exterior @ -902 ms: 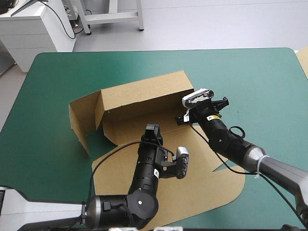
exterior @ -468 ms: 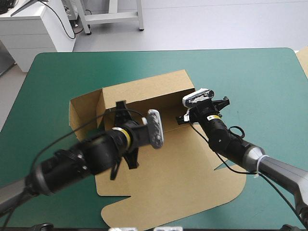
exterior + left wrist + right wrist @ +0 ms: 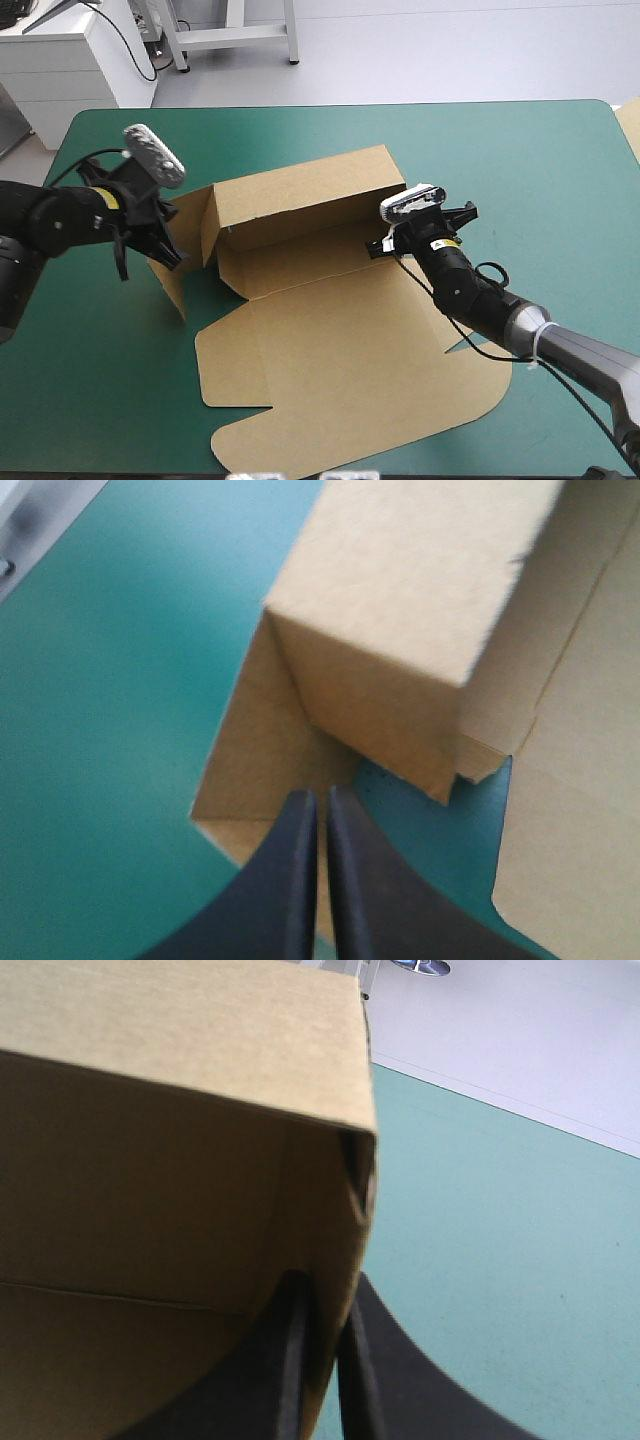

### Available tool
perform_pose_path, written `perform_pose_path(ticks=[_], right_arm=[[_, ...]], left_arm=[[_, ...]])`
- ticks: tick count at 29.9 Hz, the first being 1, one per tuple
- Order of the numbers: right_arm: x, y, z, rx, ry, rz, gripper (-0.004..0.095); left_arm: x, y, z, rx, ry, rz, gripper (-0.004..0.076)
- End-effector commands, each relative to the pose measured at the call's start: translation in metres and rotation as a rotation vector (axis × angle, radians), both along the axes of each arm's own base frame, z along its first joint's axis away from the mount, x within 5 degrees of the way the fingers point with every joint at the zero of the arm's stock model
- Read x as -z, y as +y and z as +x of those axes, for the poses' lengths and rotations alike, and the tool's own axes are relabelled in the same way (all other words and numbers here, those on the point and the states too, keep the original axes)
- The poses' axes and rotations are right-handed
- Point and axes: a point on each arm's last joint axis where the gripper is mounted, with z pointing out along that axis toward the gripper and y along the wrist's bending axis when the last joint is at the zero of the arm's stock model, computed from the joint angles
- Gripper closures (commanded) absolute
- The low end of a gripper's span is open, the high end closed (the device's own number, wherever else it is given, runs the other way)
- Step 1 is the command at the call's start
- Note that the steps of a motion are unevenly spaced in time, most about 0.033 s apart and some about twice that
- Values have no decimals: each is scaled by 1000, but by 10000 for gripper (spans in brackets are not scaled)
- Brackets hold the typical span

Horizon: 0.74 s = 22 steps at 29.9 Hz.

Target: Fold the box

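The brown box point(image 3: 340, 340) lies mid-table with its long back wall point(image 3: 300, 195) raised and its broad lid panel flat toward the near edge. My left gripper point(image 3: 165, 250) is shut, its tip moving through the air above the upright left end flap point(image 3: 170, 275). In the left wrist view the black fingers point(image 3: 300, 870) meet over that flap point(image 3: 250, 780), next to the wall's corner. At the wall's right end my right gripper point(image 3: 383, 243) is shut on the box. The right wrist view shows the board's end point(image 3: 335, 1250) pinched at my right gripper point(image 3: 325, 1305).
The teal-green cover point(image 3: 540, 180) stretches wide to the right of the box and beyond its back wall. A pale strip of board point(image 3: 630, 125) shows at the table's right edge. The left end flap stands a short way from the table's left edge.
My left arm has swung from over the flat lid panel across to the box's left end flap. The right gripper has stayed at the wall's right end.
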Motion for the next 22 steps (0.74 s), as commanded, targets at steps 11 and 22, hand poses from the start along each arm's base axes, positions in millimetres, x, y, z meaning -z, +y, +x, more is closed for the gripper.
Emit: perform_pose_path(ticks=[11, 22], right_arm=[[-14, -4, 1, 25, -39, 27, 884], [-28, 0, 38, -180, 209, 193, 884]], left_arm=[[22, 129, 15, -675, -17, -594, 709], [76, 139, 16, -807, 36, -624, 711]])
